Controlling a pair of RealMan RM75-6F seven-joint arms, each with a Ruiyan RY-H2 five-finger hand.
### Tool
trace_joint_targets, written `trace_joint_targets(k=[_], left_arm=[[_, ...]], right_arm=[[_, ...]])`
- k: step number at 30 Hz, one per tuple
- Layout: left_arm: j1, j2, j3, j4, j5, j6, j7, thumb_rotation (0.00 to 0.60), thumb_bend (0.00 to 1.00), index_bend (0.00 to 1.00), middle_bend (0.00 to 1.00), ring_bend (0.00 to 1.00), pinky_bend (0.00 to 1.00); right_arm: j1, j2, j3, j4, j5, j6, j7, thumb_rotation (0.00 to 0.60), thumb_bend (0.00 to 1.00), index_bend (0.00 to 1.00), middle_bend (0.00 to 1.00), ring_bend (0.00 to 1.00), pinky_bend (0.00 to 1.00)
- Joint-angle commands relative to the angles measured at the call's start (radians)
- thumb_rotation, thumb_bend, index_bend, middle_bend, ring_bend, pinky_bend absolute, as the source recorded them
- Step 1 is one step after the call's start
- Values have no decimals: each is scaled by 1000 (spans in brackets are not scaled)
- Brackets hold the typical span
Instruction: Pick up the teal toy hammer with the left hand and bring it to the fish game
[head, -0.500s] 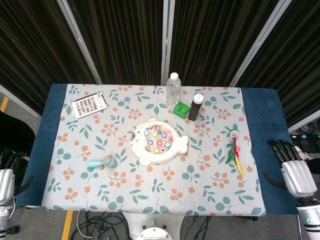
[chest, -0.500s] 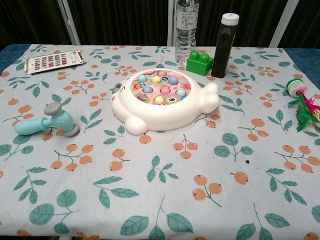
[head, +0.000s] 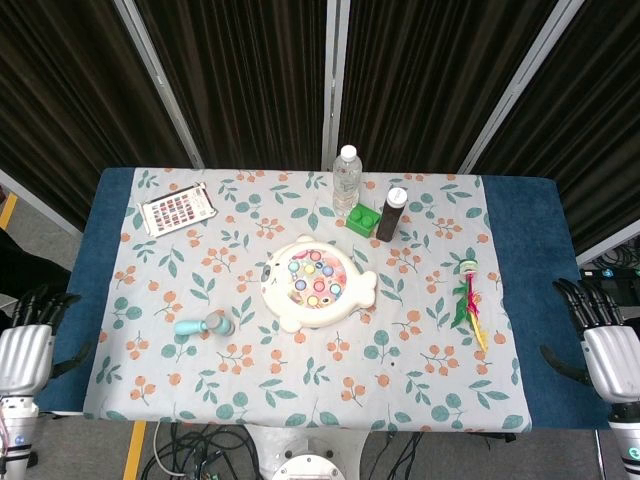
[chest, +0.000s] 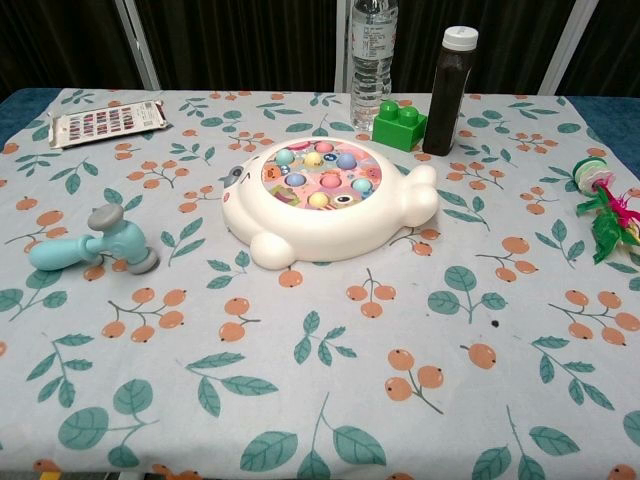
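Note:
The teal toy hammer (head: 203, 325) (chest: 92, 243) with grey head ends lies on the floral cloth, left of the white fish game (head: 315, 281) (chest: 325, 196), a hand's width apart from it. My left hand (head: 25, 346) hangs off the table's left edge in the head view, fingers apart, holding nothing, well to the left of the hammer. Off the right edge my right hand (head: 605, 350) is likewise empty with spread fingers. Neither hand shows in the chest view.
A water bottle (head: 345, 180), green block (head: 363, 219) and dark bottle (head: 391, 214) stand behind the fish game. A card of coloured dots (head: 178, 209) lies at the back left. A feathered toy (head: 468, 302) lies at the right.
My left hand has come a little rightward toward the table edge. The right hand has slid slightly outward. Hammer and fish game have not moved.

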Motion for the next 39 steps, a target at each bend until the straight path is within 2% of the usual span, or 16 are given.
trace_joint_targets(k=[1,8,14,20,30,39], left_arm=[[-86,-3,-21,-26,18,-111,-15,600,242,226,210,69,57],[-224,-49,-40,-64,-63,-348,-15,600,242,258,225,91,59],[-272,-100,-33,-63,-125,-432,13,600,242,259,227,108,84],[-288,-142,-32,-72,-195,-444,75,600,246,292,246,149,154],[-327,-228,-46,-63,-294,-423,214,600,265,328,299,193,183],[-355,-278,-45,-50,-344,-417,284,600,282,362,350,229,213]], right_arm=[[-1,6,6,3,-2,6,-1,600,149,0,78,0,0],[6,9,10,16,0,-3,14,600,148,0,78,0,0],[15,4,12,31,8,-22,29,600,148,0,78,0,0],[23,-1,13,41,11,-36,38,600,148,0,78,0,0],[30,-8,12,55,13,-47,53,600,147,0,78,0,0],[29,-12,10,63,15,-49,60,600,146,0,79,0,0]])
